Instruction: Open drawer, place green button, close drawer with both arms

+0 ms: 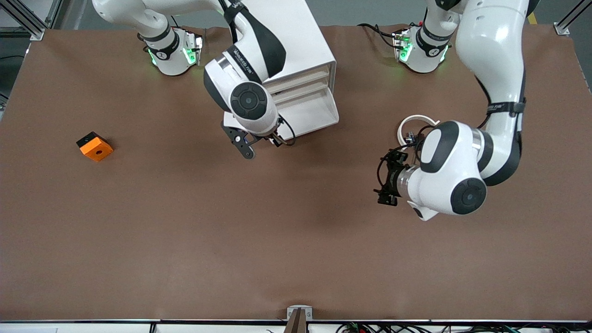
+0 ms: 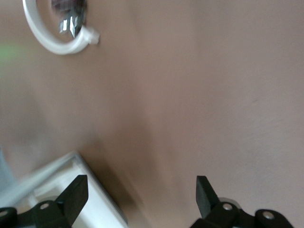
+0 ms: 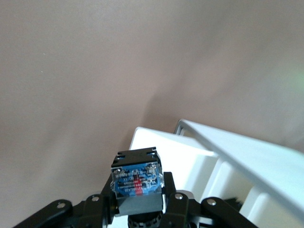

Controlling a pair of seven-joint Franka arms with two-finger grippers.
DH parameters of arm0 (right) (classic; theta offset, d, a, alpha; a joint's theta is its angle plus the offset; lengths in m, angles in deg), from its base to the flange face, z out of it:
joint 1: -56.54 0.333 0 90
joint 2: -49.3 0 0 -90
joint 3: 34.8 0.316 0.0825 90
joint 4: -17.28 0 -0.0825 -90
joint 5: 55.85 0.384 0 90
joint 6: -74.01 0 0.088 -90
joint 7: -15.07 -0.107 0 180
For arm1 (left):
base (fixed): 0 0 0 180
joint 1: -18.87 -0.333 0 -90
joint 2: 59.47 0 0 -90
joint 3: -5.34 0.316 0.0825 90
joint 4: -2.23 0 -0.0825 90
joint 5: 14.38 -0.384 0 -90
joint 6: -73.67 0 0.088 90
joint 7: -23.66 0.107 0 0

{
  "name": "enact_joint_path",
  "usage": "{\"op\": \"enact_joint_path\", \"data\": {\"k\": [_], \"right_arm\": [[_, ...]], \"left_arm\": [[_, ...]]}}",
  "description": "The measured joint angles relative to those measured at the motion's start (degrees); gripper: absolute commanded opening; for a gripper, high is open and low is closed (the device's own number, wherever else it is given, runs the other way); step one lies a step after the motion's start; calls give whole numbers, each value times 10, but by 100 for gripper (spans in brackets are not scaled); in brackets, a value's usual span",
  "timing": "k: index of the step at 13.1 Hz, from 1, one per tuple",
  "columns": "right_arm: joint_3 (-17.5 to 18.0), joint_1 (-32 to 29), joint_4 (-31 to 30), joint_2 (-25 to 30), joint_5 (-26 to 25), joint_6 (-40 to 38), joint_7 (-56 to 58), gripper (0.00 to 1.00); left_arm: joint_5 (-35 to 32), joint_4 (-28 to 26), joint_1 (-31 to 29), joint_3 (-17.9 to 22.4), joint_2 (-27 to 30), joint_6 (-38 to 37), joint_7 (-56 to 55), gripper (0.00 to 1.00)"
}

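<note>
The white cabinet [image 1: 303, 32] stands between the arms' bases, and its bottom drawer [image 1: 329, 111] is pulled out toward the front camera. My right gripper [image 1: 276, 138] hangs over the drawer's front edge. It is shut on the button [image 3: 137, 183], whose blue-black labelled body faces the wrist camera; the cap is hidden. The open drawer [image 3: 166, 154] lies just under it. My left gripper [image 1: 382, 181] is open and holds nothing, high over the bare table toward the left arm's end, with both fingers [image 2: 76, 194] wide apart.
A white ring [image 1: 413, 126] lies on the table by the left arm's wrist, with a small metal part inside it [image 2: 70, 23]. An orange block [image 1: 95, 146] with a black hole sits toward the right arm's end. The drawer's corner [image 2: 78, 164] shows beside the left gripper.
</note>
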Motion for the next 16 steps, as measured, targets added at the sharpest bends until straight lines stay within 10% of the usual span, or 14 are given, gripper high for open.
{"op": "enact_joint_path", "data": {"k": [9, 16], "right_arm": [[0, 72, -6, -55, 2, 50, -106, 21], [0, 76, -6, -90, 42, 53, -105, 23]], "left_arm": [[-128, -14, -57, 2, 160, -12, 453, 100], [-134, -127, -121, 2, 291, -11, 689, 100]]}}
